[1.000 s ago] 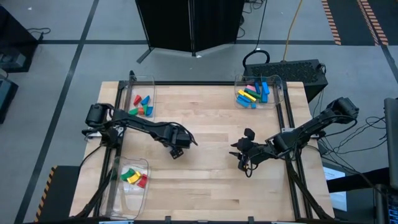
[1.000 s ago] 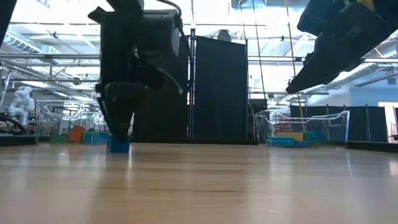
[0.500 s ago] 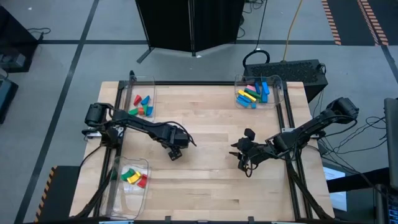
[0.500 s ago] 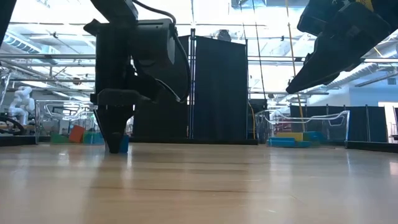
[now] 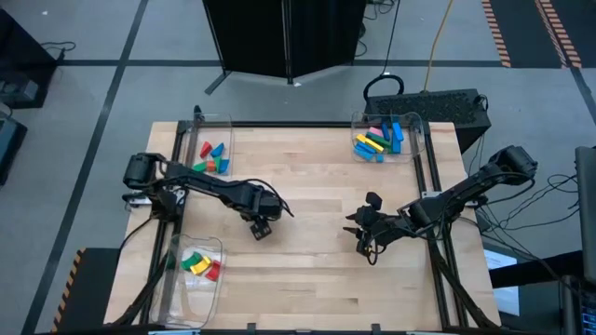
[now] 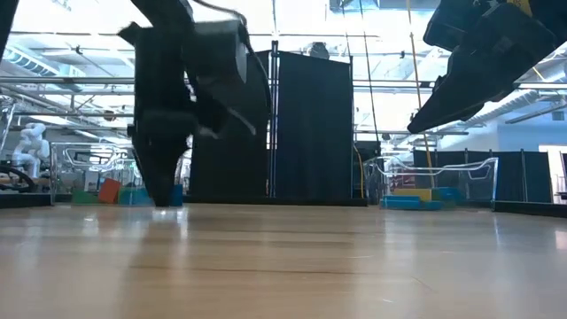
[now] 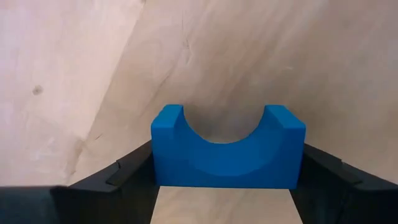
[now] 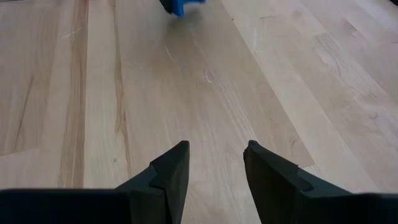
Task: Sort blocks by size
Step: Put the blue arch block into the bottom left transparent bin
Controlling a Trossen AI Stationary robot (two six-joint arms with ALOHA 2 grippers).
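Observation:
A blue block [image 7: 227, 158] with a half-round notch cut into one long side is held just above the wooden table, left of its middle. My left gripper [image 5: 261, 228] points straight down over it, with one finger at each short end. The same block shows at the far edge of the right wrist view [image 8: 180, 6]. My right gripper [image 8: 214, 155] hangs open above bare table right of the middle [image 5: 366, 238], tipped down and holding nothing. Other blocks lie in three clear bins. My left gripper has the blue block between its two fingers, one finger [image 7: 134, 171] against the left short end [image 7: 155, 165] and the other against the right short end [image 7: 301, 162]. The fingers come from above, pointing down. The block is lifted a little off the table.
Clear bins stand at the table's far left [image 5: 212, 154], far right [image 5: 384, 140] and near left [image 5: 197, 265], each holding coloured blocks. A black frame rail runs along each side of the table. The wood between the two arms is bare.
My left gripper has sunk toward the table onto the blue block, which it has gripped and raised slightly. In the low view the block showed below the fingertips a second ago and now shows partly beside the fingers.

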